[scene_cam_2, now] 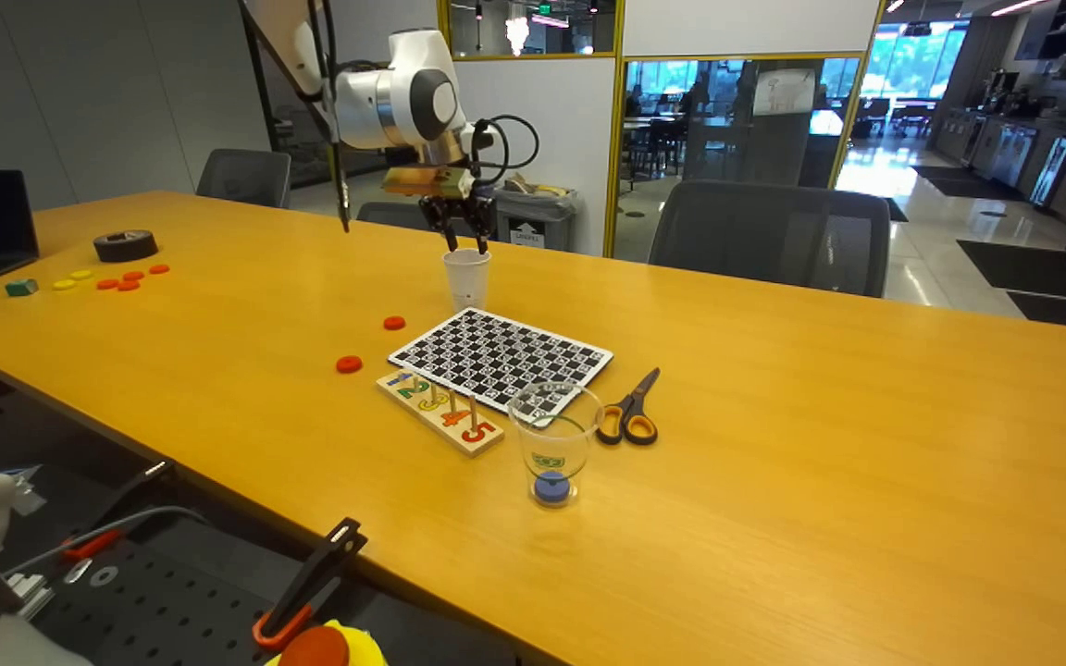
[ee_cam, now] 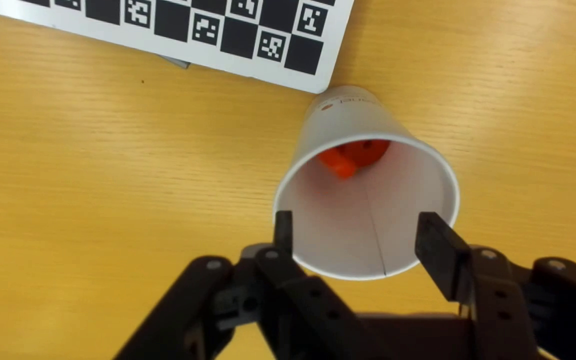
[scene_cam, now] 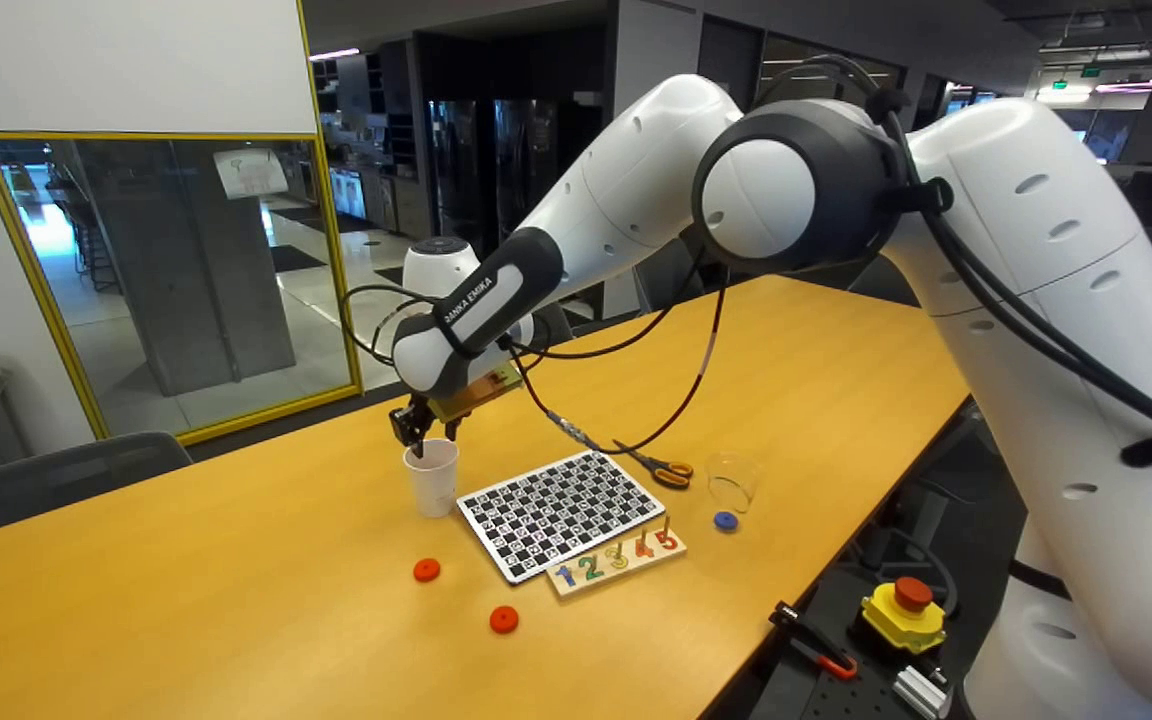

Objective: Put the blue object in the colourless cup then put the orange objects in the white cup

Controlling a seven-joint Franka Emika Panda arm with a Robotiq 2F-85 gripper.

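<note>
Directly below the gripper (ee_cam: 355,227) stands the white cup (ee_cam: 353,117), upright, with its mouth turned to the tool. The two fingers (ee_cam: 438,255) are spread apart at about the height of this mouth and hold nothing; whether they touch the rim, I cannot tell. Deeper under the fingertips, at least two orange objects (ee_cam: 340,164) are inside the cup, and one seems to lean on the other. Apart from the tool, a nearer orange disc (scene_cam_2: 394,323) and a farther orange disc (scene_cam_2: 349,364) rest flat on the table (scene_cam_2: 820,444). Well away from the tool, the blue object (scene_cam_2: 551,487) seems to sit at the bottom of the colourless cup (scene_cam_2: 555,444).

I judge that the loose discs are light, stiff and not fragile, perhaps slightly slippery; because they are flat, it is better to take them low, across opposite edges. The white cup is probably very light and its wall yields easily, so a push on the rim could tip it.

The discs look smooth and round, with a small hole in the middle. The white cup is matte, tapered, with a seam inside, probably paper. The colourless cup is clear, likely thin plastic, with green print.
</note>
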